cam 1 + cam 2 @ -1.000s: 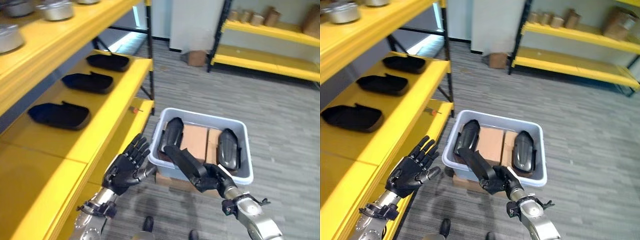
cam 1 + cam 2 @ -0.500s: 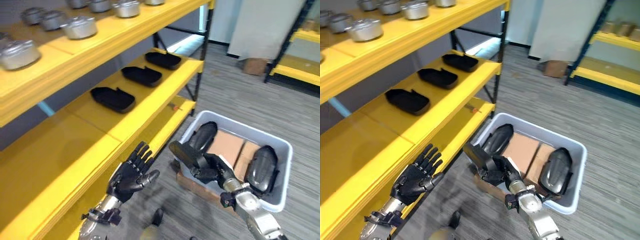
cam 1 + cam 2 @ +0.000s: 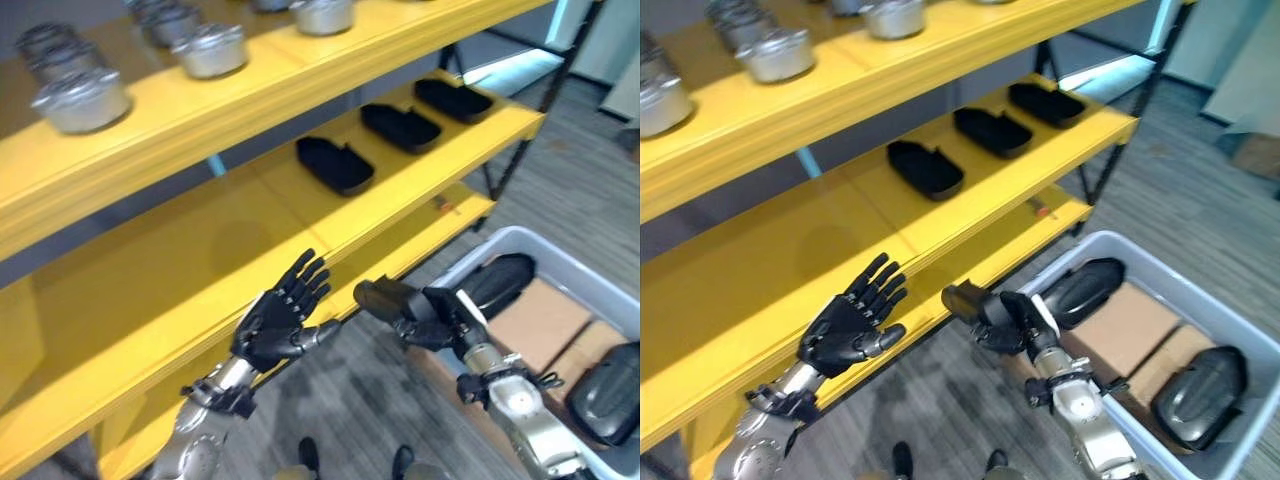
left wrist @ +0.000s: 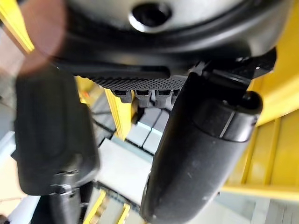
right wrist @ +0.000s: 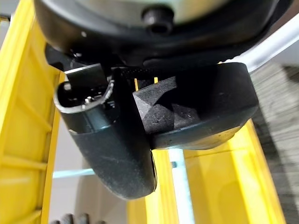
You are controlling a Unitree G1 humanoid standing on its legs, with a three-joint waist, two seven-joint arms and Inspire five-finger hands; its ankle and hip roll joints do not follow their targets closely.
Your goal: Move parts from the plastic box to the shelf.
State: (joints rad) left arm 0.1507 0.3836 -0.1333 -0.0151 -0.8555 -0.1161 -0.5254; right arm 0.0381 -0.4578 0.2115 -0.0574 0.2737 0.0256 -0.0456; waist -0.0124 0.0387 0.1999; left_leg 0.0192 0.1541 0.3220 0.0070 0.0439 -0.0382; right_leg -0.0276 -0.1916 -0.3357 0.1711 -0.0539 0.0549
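My right hand [image 3: 435, 318] clenched round a black part [image 5: 205, 109] beside the shelf [image 3: 300, 215] edge, wrist view showing its faceted end, left hand [image 3: 280, 320] spread, released

Setting: I am in a storeroom or small warehouse, an industrial parts area rather than a home. Beside me stands a yellow shelf [image 3: 330, 215] on dark steel uprights, open on all sides. Its upper level carries a row of identical metal castings [image 3: 208, 50]; the level below carries three identical black moulded parts [image 3: 335, 165] spaced in a line. A grey plastic box [image 3: 1250, 350] on top of a cardboard box on the grey plank-pattern floor [image 3: 1200, 215] holds more such black parts over cardboard.
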